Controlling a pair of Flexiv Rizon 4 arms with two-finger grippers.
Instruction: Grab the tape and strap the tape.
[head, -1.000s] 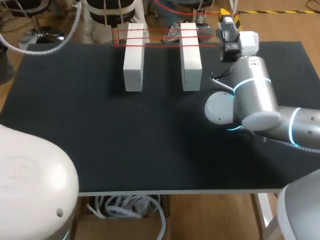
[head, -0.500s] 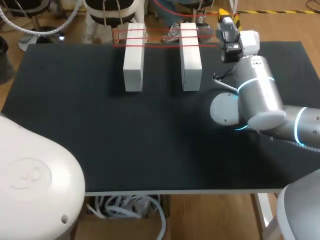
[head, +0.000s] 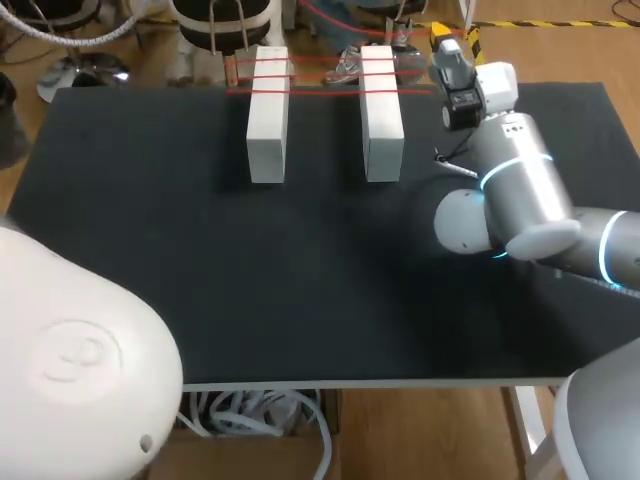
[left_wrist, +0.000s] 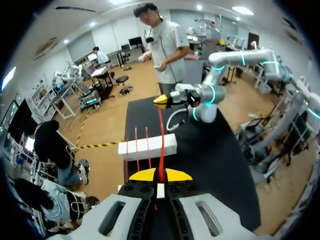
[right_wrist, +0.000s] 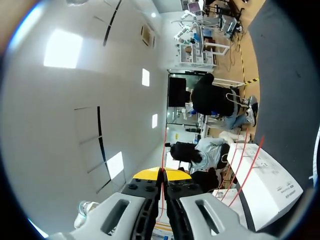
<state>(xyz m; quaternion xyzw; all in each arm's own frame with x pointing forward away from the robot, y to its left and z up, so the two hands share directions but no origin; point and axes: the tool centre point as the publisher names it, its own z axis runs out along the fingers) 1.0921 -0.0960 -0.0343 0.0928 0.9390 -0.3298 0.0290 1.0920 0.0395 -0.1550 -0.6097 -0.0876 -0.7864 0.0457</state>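
Since my left gripper (left_wrist: 160, 176) and my right gripper (right_wrist: 161, 175) each clamp the red tape (left_wrist: 160, 135) stretched between them, an uneven pull could slip it free.

No writing can be read.
A small patch of dark print is seen on the side of the white block (right_wrist: 267, 186) in the right wrist view, but it is too small to be read. A faint round embossed mark is carried by the left arm's white housing (head: 80, 355) in the head view; no letters or numbers can be made out in it.
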